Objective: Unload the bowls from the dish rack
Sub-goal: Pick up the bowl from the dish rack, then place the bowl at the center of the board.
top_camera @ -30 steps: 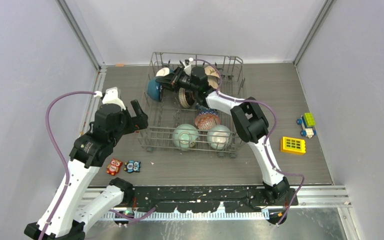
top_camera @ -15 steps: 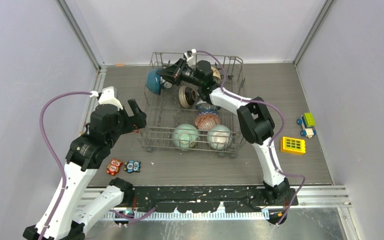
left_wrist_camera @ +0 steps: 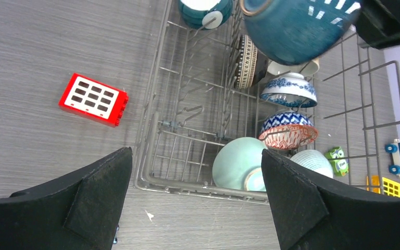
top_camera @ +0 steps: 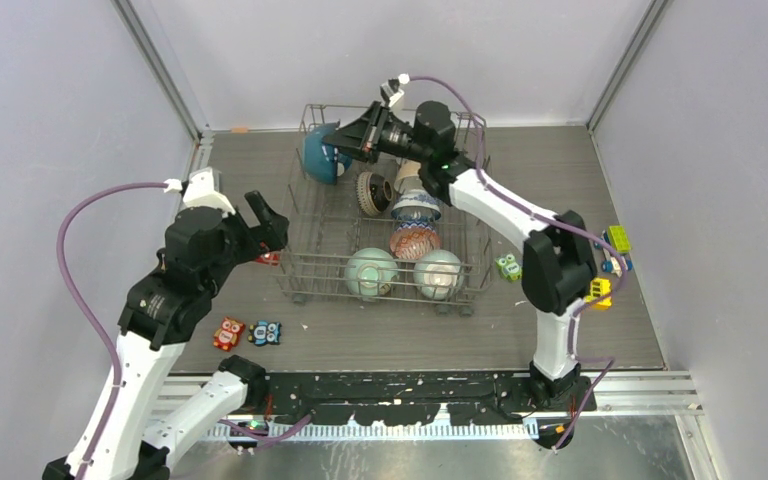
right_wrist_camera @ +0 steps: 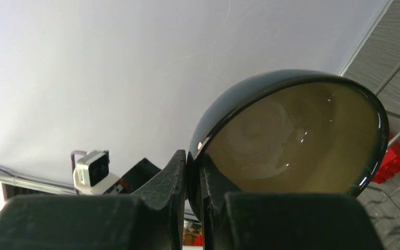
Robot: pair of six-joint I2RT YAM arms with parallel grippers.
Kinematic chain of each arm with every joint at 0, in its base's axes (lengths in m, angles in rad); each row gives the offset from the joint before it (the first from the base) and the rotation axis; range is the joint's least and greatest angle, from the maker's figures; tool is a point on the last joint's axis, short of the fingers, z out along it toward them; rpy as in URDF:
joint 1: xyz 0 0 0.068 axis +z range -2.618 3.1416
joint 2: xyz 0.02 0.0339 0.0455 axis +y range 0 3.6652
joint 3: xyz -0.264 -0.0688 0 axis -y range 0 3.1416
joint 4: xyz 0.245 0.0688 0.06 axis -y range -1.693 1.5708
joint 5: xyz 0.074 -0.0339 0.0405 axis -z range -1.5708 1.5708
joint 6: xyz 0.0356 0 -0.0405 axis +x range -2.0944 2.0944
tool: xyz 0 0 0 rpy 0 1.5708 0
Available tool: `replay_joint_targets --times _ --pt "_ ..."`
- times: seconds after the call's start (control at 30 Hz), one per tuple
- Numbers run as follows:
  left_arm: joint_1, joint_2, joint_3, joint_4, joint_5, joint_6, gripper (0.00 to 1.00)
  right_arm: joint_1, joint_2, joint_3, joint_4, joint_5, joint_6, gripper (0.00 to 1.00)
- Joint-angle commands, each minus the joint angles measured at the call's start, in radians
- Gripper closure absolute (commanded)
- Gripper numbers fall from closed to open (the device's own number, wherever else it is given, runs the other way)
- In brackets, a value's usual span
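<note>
The grey wire dish rack (top_camera: 298, 268) stands mid-table. My right gripper (top_camera: 353, 138) is shut on the rim of a dark teal bowl (top_camera: 320, 160) and holds it in the air over the rack's far left corner. The bowl's olive inside fills the right wrist view (right_wrist_camera: 291, 135), with the gripper (right_wrist_camera: 187, 162) pinching its rim. In the rack lie a pale green bowl (top_camera: 371, 272), a cream ribbed bowl (top_camera: 438, 274), a red patterned bowl (top_camera: 413, 242), a blue-and-white bowl (top_camera: 416, 207) and a brown patterned bowl (top_camera: 369, 192). My left gripper (top_camera: 271, 231) is open and empty, left of the rack (left_wrist_camera: 150, 130).
A red block (left_wrist_camera: 94, 99) lies left of the rack. Two owl toys (top_camera: 228, 332) (top_camera: 265, 332) sit near the front left. A green owl (top_camera: 507, 266), a yellow block (top_camera: 598, 289) and a green-blue block (top_camera: 616, 240) lie right of the rack. Another teal bowl (left_wrist_camera: 204, 9) sits at the rack's far end.
My right gripper has raised the dark teal bowl out of the rack's far left corner, and the right arm has swung up and to the right. My left arm has risen slightly.
</note>
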Motion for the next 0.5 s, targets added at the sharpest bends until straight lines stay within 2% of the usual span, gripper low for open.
replay_joint_targets --times 0.0,0.23,0.47 --pt "0.006 -0.007 0.049 0.037 0.003 -0.030 0.05 -0.003 -0.242 -0.015 -0.107 -0.008 -0.220 0.99" --pt "0.006 0.023 0.085 0.063 0.042 -0.058 0.03 0.059 -0.510 -0.009 -0.641 0.143 -0.667 0.99" --pt "0.006 0.085 0.176 0.024 0.101 -0.081 0.01 0.182 -0.689 0.059 -1.070 0.379 -0.997 0.99"
